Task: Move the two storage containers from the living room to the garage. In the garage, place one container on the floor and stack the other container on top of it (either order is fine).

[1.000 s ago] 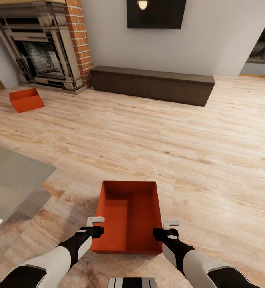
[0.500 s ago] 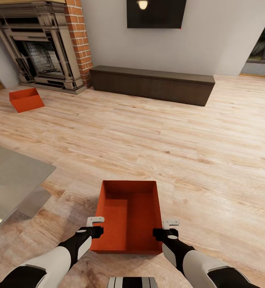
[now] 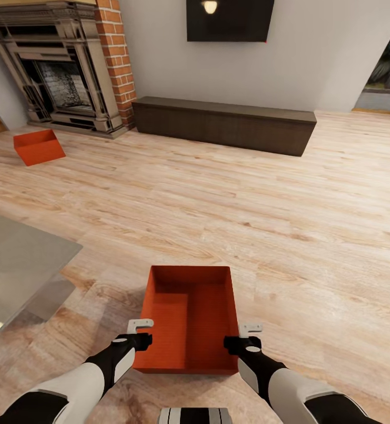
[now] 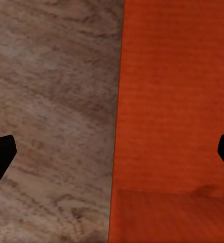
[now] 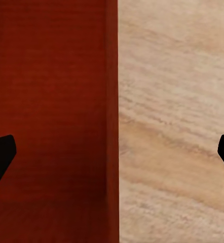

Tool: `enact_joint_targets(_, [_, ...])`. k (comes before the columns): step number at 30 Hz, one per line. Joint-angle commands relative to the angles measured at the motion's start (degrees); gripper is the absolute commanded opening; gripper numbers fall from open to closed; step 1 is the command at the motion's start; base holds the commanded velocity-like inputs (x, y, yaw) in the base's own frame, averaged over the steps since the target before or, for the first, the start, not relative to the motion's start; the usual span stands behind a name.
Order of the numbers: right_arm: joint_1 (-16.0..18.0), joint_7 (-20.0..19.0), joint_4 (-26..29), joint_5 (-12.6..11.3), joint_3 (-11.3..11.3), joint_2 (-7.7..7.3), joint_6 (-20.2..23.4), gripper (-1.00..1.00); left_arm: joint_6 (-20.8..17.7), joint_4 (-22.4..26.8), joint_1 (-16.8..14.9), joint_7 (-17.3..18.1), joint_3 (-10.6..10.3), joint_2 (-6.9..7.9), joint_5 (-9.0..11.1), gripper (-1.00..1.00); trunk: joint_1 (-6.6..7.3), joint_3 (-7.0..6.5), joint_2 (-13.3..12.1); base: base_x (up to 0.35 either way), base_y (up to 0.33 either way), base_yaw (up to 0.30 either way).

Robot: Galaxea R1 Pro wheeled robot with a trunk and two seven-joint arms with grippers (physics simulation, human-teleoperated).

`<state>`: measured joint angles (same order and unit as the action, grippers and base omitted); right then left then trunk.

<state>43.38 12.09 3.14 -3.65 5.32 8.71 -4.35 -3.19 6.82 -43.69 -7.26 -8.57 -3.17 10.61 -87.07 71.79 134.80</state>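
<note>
While both grippers, left (image 3: pixel 139 331) and right (image 3: pixel 246 335), straddle its side walls spread wide, the lidless, thin-walled orange-red rectangular bin (image 3: pixel 189 318) sits upright on wood planks (image 3: pixel 289 235).

Near orange-red container (image 3: pixel 189 318) upright, open-topped, on wood floor; second container (image 3: pixel 39 146) upright beside fireplace.

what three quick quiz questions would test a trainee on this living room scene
1. True or false: both grippers, the left gripper and the right gripper, are open, each straddling a side wall of the near orange-red rectangular lidless bin.
2. Where is the other orange-red bin? A) on the long dark low cabinet B) on the wood-plank floor by the red-brick fireplace C) inside the near bin
3. Fill in: the near bin holds ____.

Key: 1 true; 2 B; 3 nothing.
</note>
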Motion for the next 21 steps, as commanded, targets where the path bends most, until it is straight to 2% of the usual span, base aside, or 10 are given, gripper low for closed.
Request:
enact_joint_targets(1, [0.0,0.2,-0.1,-0.4,0.5,0.04,-0.2,1.00,-0.3,0.1,0.0,-0.3,-0.5,0.01,0.6,1.00,0.01,0.04,0.0,0.000,0.000,0.000])
enact_joint_targets(3, [0.0,0.2,-0.1,-0.4,0.5,0.04,-0.2,1.00,-0.3,0.1,0.0,-0.3,-0.5,0.01,0.6,1.00,0.01,0.04,0.0,0.000,0.000,0.000])
enact_joint_targets(8, [0.0,0.2,-0.1,-0.4,0.5,0.00,-0.2,1.00,-0.3,0.1,0.0,-0.2,-0.5,0.01,0.6,1.00,-1.09,0.93,2.0,0.000,0.000,0.000])
enact_joint_targets(21, [0.0,0.3,-0.1,-0.4,0.5,0.03,-0.2,1.00,-0.3,0.1,0.0,-0.3,-0.5,0.01,0.6,1.00,-1.09,0.93,2.0,0.000,0.000,0.000])
